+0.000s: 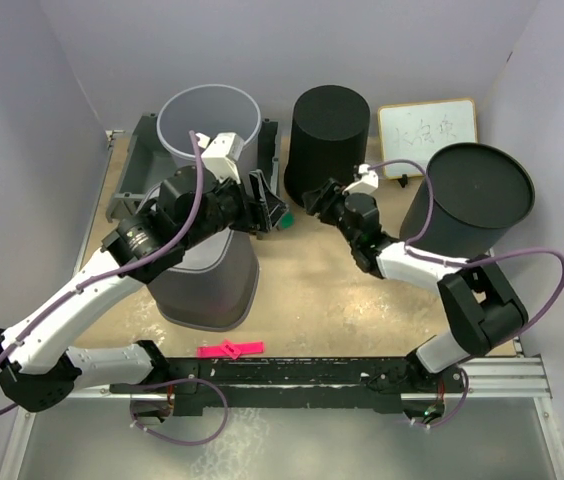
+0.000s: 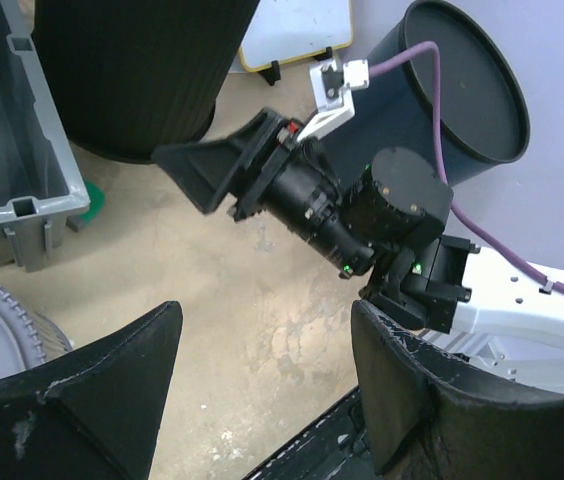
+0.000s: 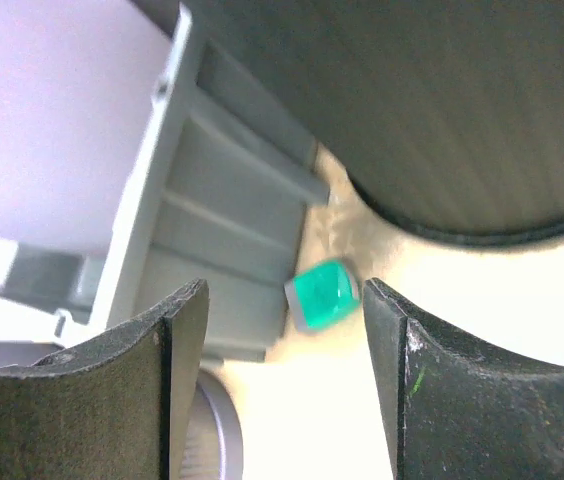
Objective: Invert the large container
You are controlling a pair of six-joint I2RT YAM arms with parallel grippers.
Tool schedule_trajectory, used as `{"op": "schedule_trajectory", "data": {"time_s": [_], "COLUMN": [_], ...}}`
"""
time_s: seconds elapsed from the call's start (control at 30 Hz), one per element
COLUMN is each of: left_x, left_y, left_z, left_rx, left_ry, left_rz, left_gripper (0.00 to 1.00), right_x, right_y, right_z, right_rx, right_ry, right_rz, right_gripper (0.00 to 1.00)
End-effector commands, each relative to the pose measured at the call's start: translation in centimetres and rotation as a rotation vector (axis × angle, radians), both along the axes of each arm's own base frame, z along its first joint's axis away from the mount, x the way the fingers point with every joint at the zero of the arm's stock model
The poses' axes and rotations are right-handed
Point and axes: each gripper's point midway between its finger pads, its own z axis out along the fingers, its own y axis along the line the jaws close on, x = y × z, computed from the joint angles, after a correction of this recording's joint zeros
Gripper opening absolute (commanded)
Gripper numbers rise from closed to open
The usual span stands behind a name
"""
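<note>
A: Progress? Where's the target?

B: The large grey bucket [image 1: 207,290] stands toward the left end of the near edge; wide rim down on the desk and base up, as far as the top view shows under the left arm; so the flip looks done, judging by pose only.

A: Sure that's the base on top?

B: Fairly; the left wrist view catches a flat grey disc with a ribbed edge in its lower left corner, which reads as that base; the mouth isn't visible in any view.

A: Claws?

B: The left claw [image 1: 265,205] is spread wide with nothing between its fingers; it hangs just past the bucket's far right side, toward the desk's middle; near the bucket, no contact evident. The right claw [image 1: 314,197] is spread and empty too; it faces the left claw from the right, with a green block [image 1: 284,218] on the desk between them; it's clear of the bucket.

A: Other containers?

B: A black bucket [image 1: 327,125] sits mouth-down at the middle of the far edge; a tilted black bucket [image 1: 477,195] is by the right edge; a pale bucket [image 1: 207,115] stands upright in a crate [image 1: 132,165] at the far left corner; none is held.

A: What's left?

B: Probably only drawing both arms away; if another bucket was meant, everything is left; the pictures can't settle that.
</note>
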Motion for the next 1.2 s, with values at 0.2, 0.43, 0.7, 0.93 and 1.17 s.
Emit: {"op": "schedule_trajectory", "data": {"time_s": [0.2,0.43,0.7,0.93,1.17], "left_x": [0.0,0.2,0.1,-0.4,0.3], "left_y": [-0.1,0.0,5.2,13.0,17.0], "left_z": [0.5,-4.2,-8.7,-9.0,-5.1], "left_rx": [0.02,0.129,0.328,0.416,0.395], "left_ry": [-0.01,0.081,0.166,0.179,0.08], "left_rz": [-0.009,0.006,0.204,0.542,0.762], "left_gripper": [0.65,0.65,0.65,0.68,0.69], "right_x": [1.9,9.7,5.1,-4.1,-11.0], "right_y": [3.3,-0.5,-0.6,0.6,8.6], "right_z": [-1.1,-0.6,2.2,0.1,-0.5], "right_rx": [0.013,0.039,0.069,0.121,0.161], "right_ry": [-0.029,0.01,-0.012,0.066,0.113], "right_rz": [0.044,-0.181,-0.025,0.175,0.441], "right_gripper": [0.64,0.66,0.67,0.67,0.67]}}
